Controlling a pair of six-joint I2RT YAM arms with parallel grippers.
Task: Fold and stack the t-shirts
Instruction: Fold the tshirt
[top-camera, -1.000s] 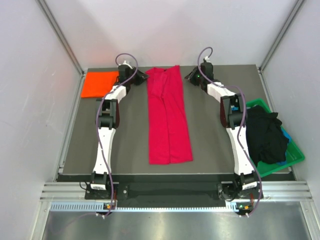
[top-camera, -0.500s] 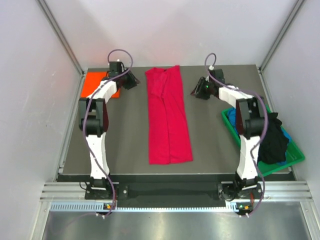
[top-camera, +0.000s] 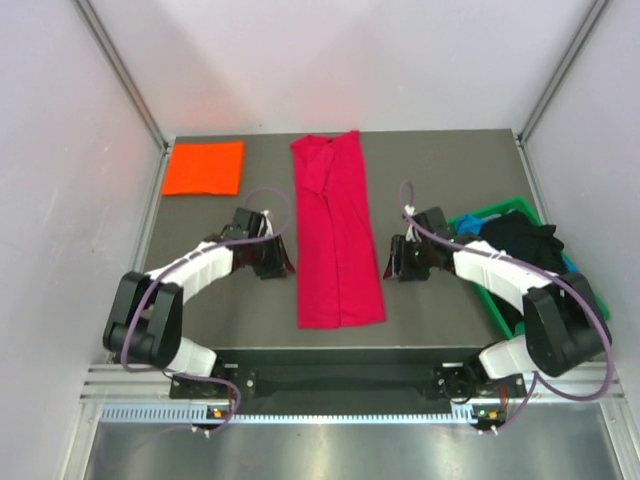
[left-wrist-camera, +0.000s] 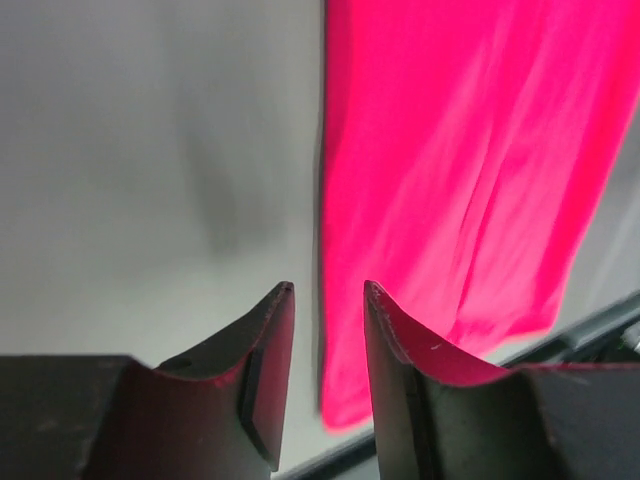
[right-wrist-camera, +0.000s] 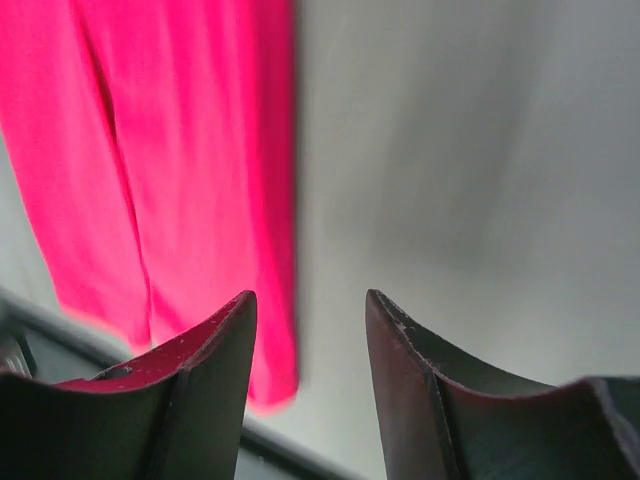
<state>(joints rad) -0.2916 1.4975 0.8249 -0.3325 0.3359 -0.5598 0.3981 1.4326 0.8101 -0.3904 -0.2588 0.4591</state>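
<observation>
Both arms have swung back from the crimson t-shirt's (top-camera: 335, 235) far end to its near hem. The long strip lies between them, just inboard of the left gripper (top-camera: 277, 260) and the right gripper (top-camera: 396, 262). Both are part-open and empty. The lengthwise fold looks done, so probably a crosswise fold next. The orange t-shirt (top-camera: 204, 168) lies folded well beyond the left gripper. No writing readable.

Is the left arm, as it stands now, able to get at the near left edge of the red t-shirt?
Probably yes. The left end effector sits just beside the red t-shirt, open and empty, and only bare table lies between them.
</observation>
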